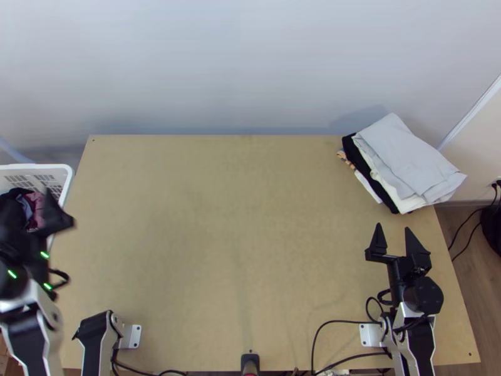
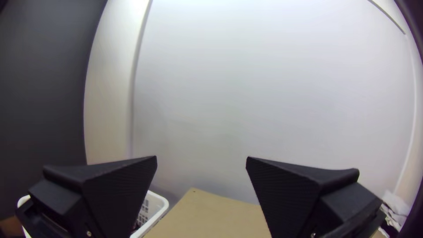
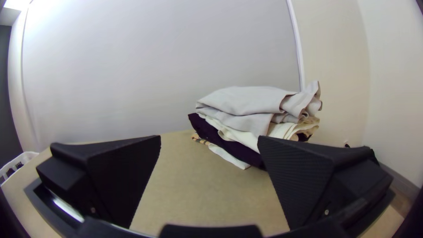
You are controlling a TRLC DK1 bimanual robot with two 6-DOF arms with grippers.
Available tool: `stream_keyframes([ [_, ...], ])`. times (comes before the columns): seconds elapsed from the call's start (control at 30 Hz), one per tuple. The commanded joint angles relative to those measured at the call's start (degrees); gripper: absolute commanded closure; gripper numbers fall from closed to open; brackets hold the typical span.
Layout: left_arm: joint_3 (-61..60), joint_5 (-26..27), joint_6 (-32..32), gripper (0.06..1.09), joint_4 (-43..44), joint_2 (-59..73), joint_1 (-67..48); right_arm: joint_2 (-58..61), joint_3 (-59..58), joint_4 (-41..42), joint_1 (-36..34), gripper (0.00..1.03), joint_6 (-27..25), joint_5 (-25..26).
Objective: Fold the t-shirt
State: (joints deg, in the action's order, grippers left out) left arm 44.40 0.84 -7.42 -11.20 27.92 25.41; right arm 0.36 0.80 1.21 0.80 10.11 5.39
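Left pincer (image 2: pixel 201 158) and right pincer (image 1: pixel 392 227) are spread; before folding, clothes (image 1: pixel 39 210) must be fetched from the basket (image 1: pixel 37 167) near the left.

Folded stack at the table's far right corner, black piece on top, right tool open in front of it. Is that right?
Not the top piece: the top view shows light grey cloth uppermost, with the black piece beneath it. The rest stands.
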Motion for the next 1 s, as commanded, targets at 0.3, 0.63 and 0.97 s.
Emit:
stream_keyframes([
  [0.3,16.7,13.1,-0.7,0.1,-13.2,30.2,29.6,-0.4,-0.4,-0.9,0.4,0.03,1.1,0.5],
  [0.63,27.9,13.2,8.6,0.1,-26.3,55.0,39.6,-0.4,-0.4,-0.9,0.4,0.03,1.1,0.5],
  [0.97,31.7,11.6,26.2,0.11,-25.1,74.8,41.0,-0.4,-0.4,-0.9,0.4,0.03,1.1,0.5],
])
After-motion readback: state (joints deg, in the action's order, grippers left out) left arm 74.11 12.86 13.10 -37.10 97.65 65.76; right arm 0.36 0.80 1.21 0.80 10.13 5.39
